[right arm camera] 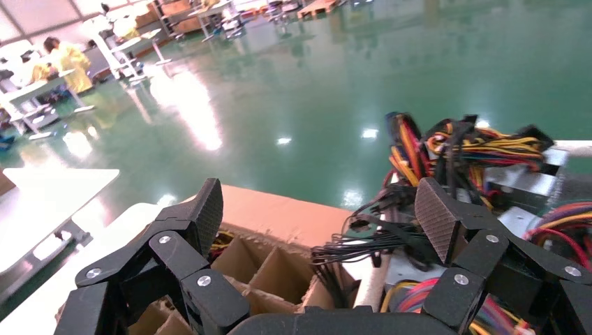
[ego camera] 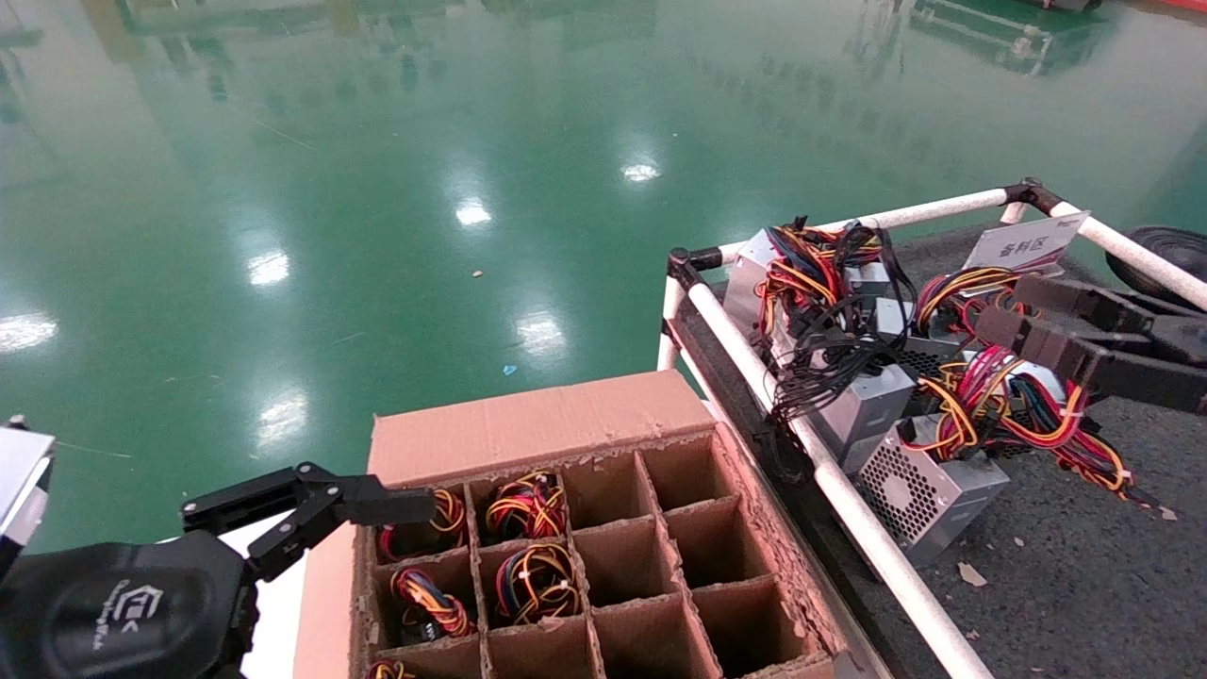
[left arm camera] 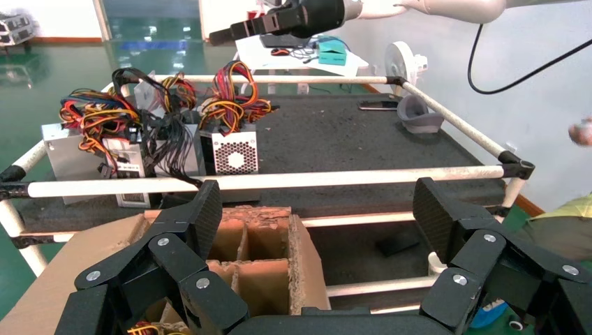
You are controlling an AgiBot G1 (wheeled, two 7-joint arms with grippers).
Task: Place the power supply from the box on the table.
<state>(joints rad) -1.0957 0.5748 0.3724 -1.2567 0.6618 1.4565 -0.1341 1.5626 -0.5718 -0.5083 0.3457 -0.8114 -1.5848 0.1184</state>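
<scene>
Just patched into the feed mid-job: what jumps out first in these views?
A heap of silver power supplies with tangled bright wires crowds one corner of the table; one vented power supply lies closest, against the white rail. Beside the table sits the box, its cardboard cells mostly empty, with wire bundles in the left ones. The open right gripper hangs over the heap, and the open left gripper sits at the box's left edge.

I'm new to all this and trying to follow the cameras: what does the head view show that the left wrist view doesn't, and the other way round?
Only the head view shows the white sign. Only the left wrist view shows the table's far end with a grey object near the rail. Both show the box, the table, the vented power supply, and both grippers: left gripper open by the box, right gripper open above the units.
</scene>
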